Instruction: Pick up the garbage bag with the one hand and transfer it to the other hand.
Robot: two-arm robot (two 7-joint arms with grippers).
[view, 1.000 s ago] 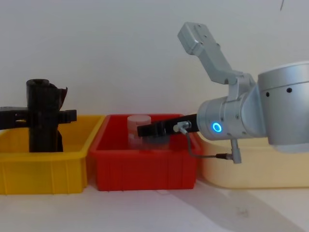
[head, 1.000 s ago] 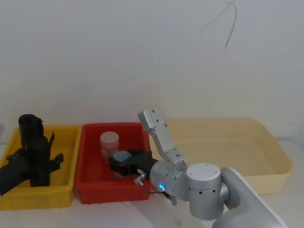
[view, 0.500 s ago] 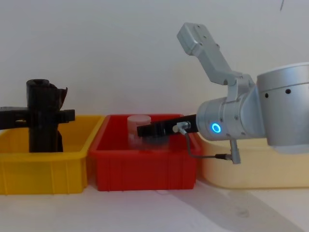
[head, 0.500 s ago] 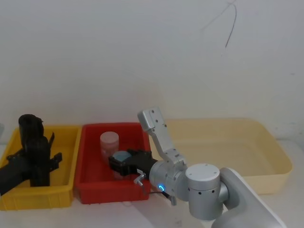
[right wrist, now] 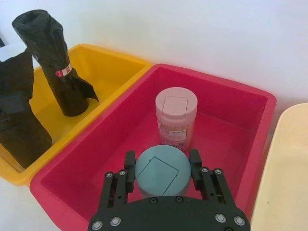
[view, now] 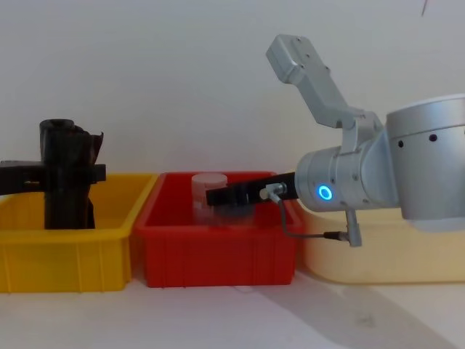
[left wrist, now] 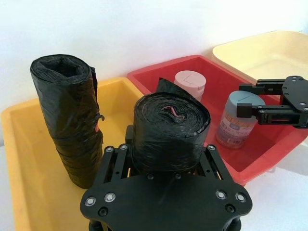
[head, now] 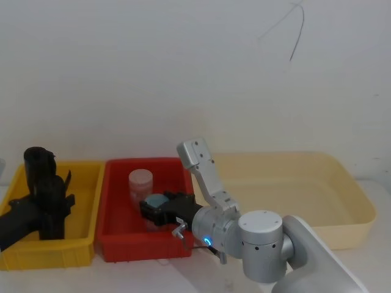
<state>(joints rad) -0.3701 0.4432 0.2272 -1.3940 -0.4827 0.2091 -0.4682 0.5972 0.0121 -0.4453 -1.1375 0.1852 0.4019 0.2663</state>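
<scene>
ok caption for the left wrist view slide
Left gripper closed on the garbage bag in the yellow bin, beside a second roll.

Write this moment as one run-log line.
left gripper: shut on garbage bag, yellow bin | right gripper: shut on blue-lidded jar, red bin | handover: not started

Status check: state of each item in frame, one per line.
garbage bag: upright in yellow bin, gripped.
left gripper: shut on the garbage bag.
second black roll: upright, free, same bin.
right gripper: shut on the blue-lidded jar.
blue-lidded jar: upright, lid shut, in red bin.
pink-lidded jar: upright, lid shut, same bin.
</scene>
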